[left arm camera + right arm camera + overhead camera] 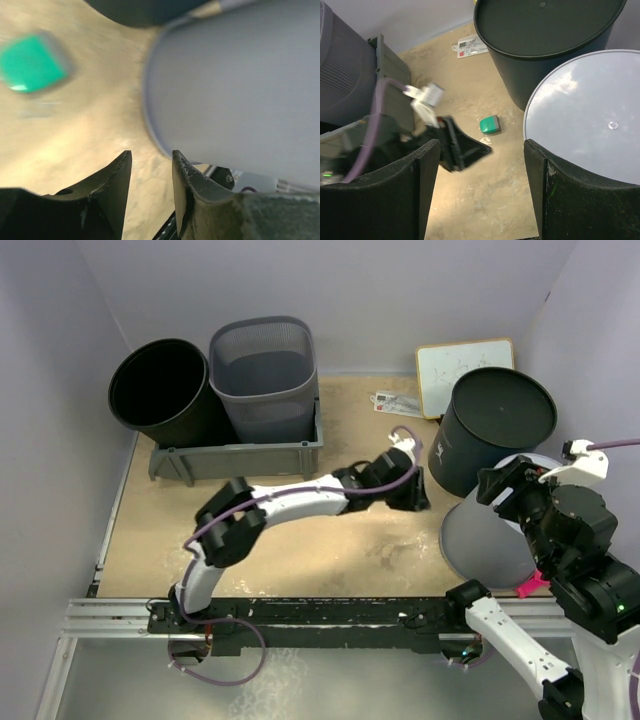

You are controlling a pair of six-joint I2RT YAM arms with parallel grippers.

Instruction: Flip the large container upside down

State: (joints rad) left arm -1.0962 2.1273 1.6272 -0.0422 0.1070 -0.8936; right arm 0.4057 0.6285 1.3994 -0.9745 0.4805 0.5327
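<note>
Tan, scuffed tabletop boxed in by pale walls carries everything my two arms can reach.

My left gripper is stretched out low over the middle of the table. Its fingers stand a narrow gap apart with nothing between them. Just ahead of it and to its right rises the curved wall of the large grey container. The wall is close, but my fingers do not touch it. Ahead and to the left of those fingers a small green block lies on the tabletop, blurred in the left wrist view.

My right gripper hangs higher, with its jaws spread wide and empty. The grey container sits below it, toward the right-hand finger. It stands upside down, with its flat closed base facing up at me and its wider rim down on the table. Just beyond it stands a dark container, which also shows a flat closed top. I cannot tell whether the two touch.

Far off to the left of both grippers a grey tray holds a black bin and a grey mesh bin side by side, both with their mouths up. Past the dark container a whiteboard leans at the back wall, and a printed card lies on the table beside it.
</note>
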